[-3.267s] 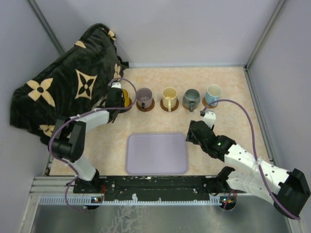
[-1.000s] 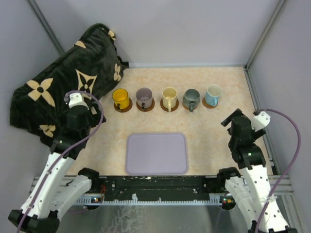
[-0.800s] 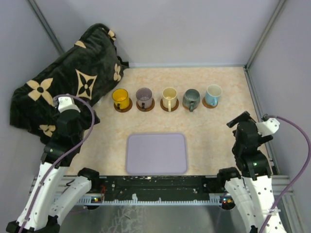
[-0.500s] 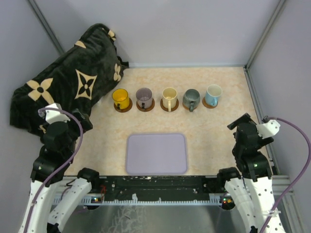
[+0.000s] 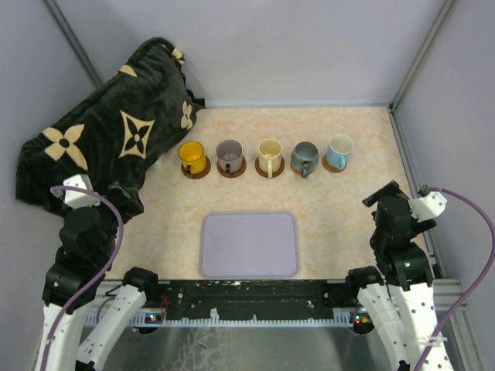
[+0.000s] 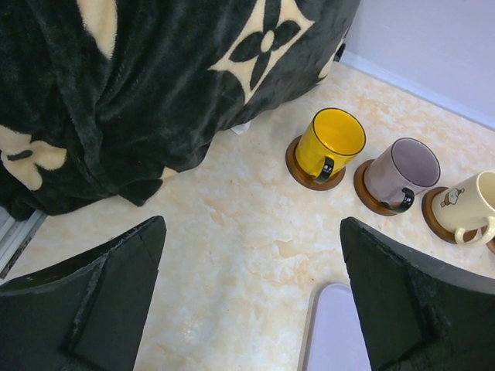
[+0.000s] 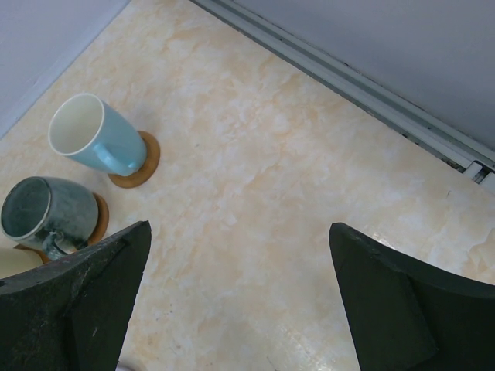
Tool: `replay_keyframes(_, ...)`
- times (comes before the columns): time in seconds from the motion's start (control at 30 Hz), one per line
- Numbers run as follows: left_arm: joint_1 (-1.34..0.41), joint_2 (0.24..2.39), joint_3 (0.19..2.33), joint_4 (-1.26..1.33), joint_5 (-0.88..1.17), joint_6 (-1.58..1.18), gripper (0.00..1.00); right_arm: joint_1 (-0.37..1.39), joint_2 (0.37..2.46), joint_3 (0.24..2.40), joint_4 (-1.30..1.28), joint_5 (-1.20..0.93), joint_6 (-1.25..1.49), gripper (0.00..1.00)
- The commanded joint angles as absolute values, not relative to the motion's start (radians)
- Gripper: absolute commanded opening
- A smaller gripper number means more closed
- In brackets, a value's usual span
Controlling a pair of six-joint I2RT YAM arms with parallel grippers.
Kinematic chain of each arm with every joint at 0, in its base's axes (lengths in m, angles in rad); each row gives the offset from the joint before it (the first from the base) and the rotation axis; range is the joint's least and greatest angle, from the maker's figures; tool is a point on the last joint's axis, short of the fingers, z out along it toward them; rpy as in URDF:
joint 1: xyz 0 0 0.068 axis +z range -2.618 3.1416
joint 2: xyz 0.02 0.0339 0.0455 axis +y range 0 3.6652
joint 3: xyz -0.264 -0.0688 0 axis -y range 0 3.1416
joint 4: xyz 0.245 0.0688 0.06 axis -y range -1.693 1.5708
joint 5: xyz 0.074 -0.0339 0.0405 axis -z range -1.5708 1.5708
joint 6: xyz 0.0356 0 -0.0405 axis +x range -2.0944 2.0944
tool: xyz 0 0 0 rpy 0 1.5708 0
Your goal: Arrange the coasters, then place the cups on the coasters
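Observation:
Five cups stand in a row across the table, each on a brown coaster: yellow (image 5: 192, 157), purple-grey (image 5: 230, 154), cream (image 5: 269, 157), grey-green (image 5: 304, 158) and white-and-blue (image 5: 339, 151). In the left wrist view the yellow cup (image 6: 329, 143) sits on its coaster (image 6: 303, 174), beside the purple-grey cup (image 6: 402, 166). The right wrist view shows the blue cup (image 7: 93, 135) on its coaster (image 7: 145, 165) and the grey-green cup (image 7: 39, 212). My left gripper (image 5: 124, 199) (image 6: 251, 224) is open at the near left. My right gripper (image 5: 384, 195) (image 7: 238, 228) is open at the near right. Neither holds anything.
A lavender tray (image 5: 249, 245) lies flat at the near middle, and its corner (image 6: 332, 332) shows in the left wrist view. A black blanket with cream flower shapes (image 5: 108, 131) is heaped at the far left, close to the yellow cup. Grey walls enclose the table.
My left arm has drawn back toward the near left corner, away from the cups. The right arm pulled back and rose, then held still. Both grippers opened wide.

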State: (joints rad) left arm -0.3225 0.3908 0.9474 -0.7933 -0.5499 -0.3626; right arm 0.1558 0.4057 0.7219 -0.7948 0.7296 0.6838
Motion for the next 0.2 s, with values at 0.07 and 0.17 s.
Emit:
replay_keyframes(0.07, -0.318, 0.37, 0.933, -0.782, -0.508, -0.359, 1.0, 0.152, 0.394, 0.741, -0.78, 0.75, 0.687, 0.99)
replay_keyframes(0.17, -0.317, 0.37, 0.93, -0.782, -0.521, -0.374, 1.0, 0.151, 0.395, 0.739, -0.776, 0.747, 0.684, 0.99)
